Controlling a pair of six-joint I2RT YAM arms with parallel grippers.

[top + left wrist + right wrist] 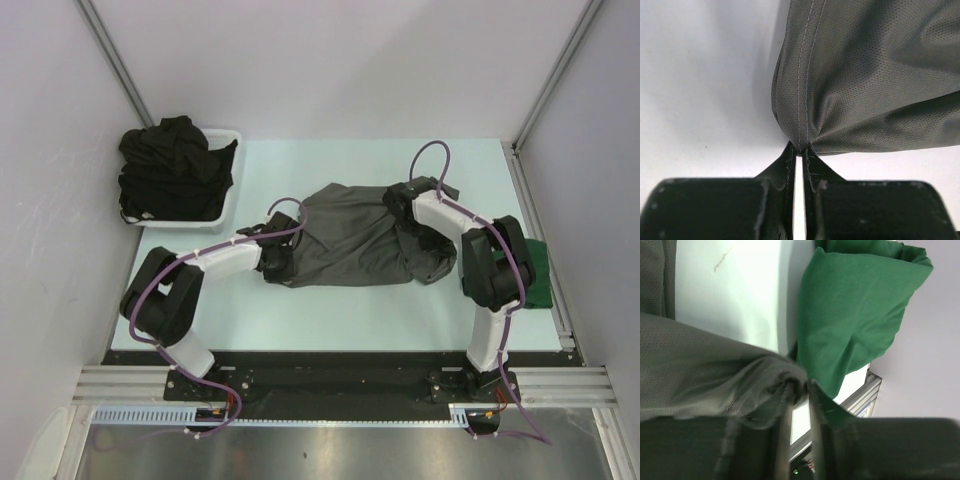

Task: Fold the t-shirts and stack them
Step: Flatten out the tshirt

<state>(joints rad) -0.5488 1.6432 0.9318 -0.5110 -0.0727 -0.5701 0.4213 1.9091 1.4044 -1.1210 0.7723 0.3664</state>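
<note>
Left end effector pinches the charcoal t-shirt at its hem; right end effector narrow, grip uncertain. Draw both apart evenly to flatten it.

Charcoal grey t-shirt, dark green t-shirt, black t-shirts, white basket.

You have nothing to read here. The charcoal grey t-shirt, the dark green t-shirt, the black t-shirts in the white basket and the arms carry no word, label, brand, number or sign that is legible in any view.
</note>
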